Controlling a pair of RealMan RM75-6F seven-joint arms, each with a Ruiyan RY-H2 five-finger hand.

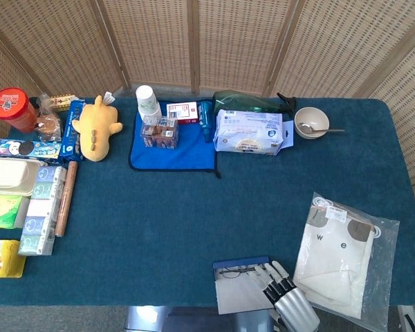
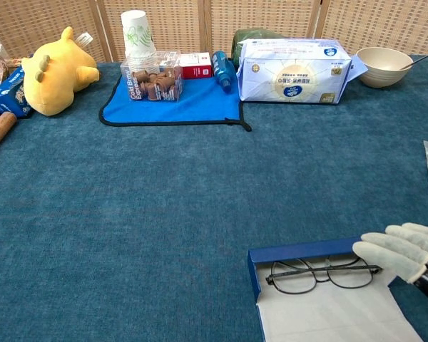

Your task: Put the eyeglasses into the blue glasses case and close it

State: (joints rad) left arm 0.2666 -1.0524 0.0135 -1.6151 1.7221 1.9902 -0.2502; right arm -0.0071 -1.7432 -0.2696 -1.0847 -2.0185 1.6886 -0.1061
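Observation:
The blue glasses case [image 2: 308, 253] lies open at the near edge of the table, its grey lid [image 2: 328, 317] folded toward me. The thin dark-framed eyeglasses [image 2: 321, 274] rest inside it. My right hand [image 2: 401, 249] has its white fingers stretched out together, touching the case's right end and the far rim. In the head view the case [image 1: 241, 263] and the right hand [image 1: 285, 296] show at the bottom edge. The hand holds nothing. My left hand is out of sight.
A clear bag with white cloth [image 1: 342, 252] lies right of the case. Along the far edge stand a tissue pack [image 1: 249, 131], a bowl with spoon [image 1: 311, 122], a blue mat [image 1: 173, 149] with cup and boxes, and a yellow plush [image 1: 95, 128]. Snacks line the left side.

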